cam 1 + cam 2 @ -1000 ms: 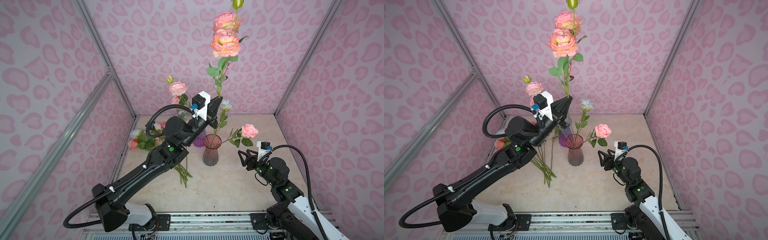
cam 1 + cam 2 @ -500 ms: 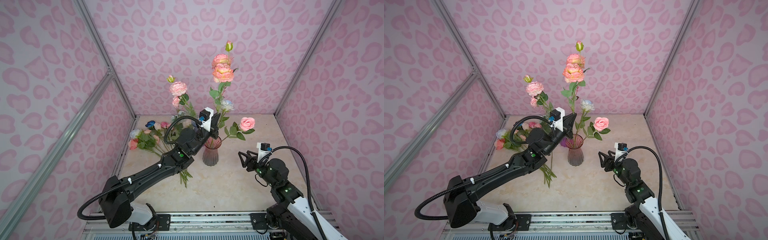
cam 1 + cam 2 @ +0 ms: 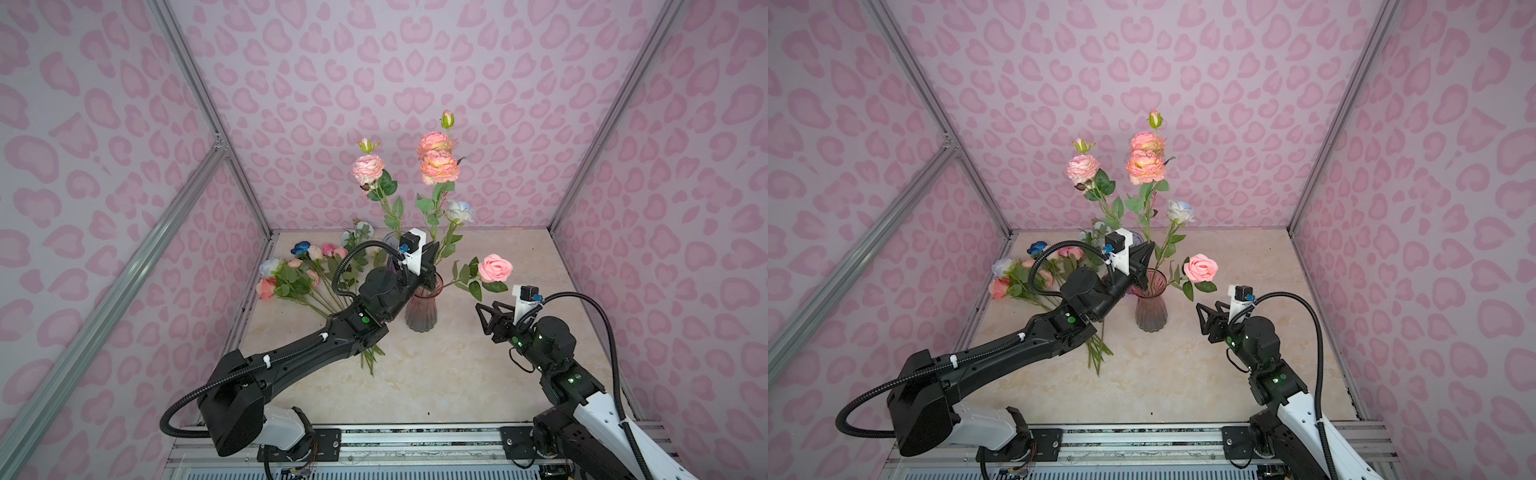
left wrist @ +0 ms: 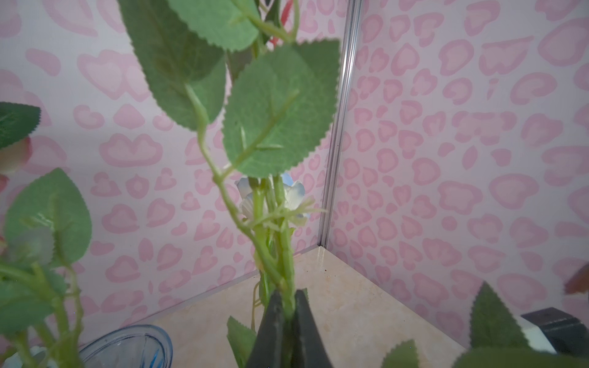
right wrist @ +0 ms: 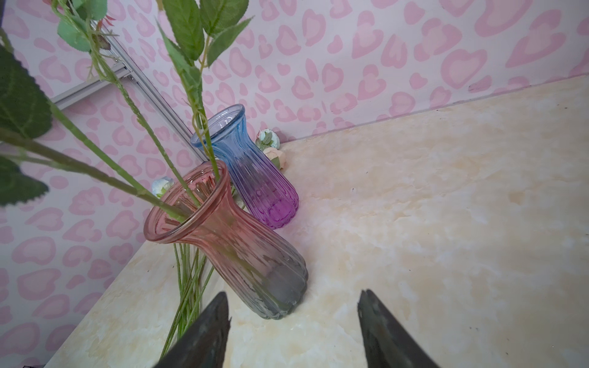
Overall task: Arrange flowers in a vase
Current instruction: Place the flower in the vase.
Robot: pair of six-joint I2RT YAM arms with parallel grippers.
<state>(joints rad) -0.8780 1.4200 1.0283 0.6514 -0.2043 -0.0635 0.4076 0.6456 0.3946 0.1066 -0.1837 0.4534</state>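
Though light, looks top-heavy, so best pinched low on the peony stem [image 4: 287, 280], above the pink vase [image 3: 1150, 309]. Clamped there by left jaws; right jaws parted, empty.

— Can you read any writing in there?
— No. From where I stand, not a word, label, brand or number is legible on anything.

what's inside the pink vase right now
At least three green stems enter the pink vase's mouth and fan apart. The left fingers grip one stem just above it. Below the neck the ribbed, tinted glass blurs them, so where their ends rest cannot be seen.
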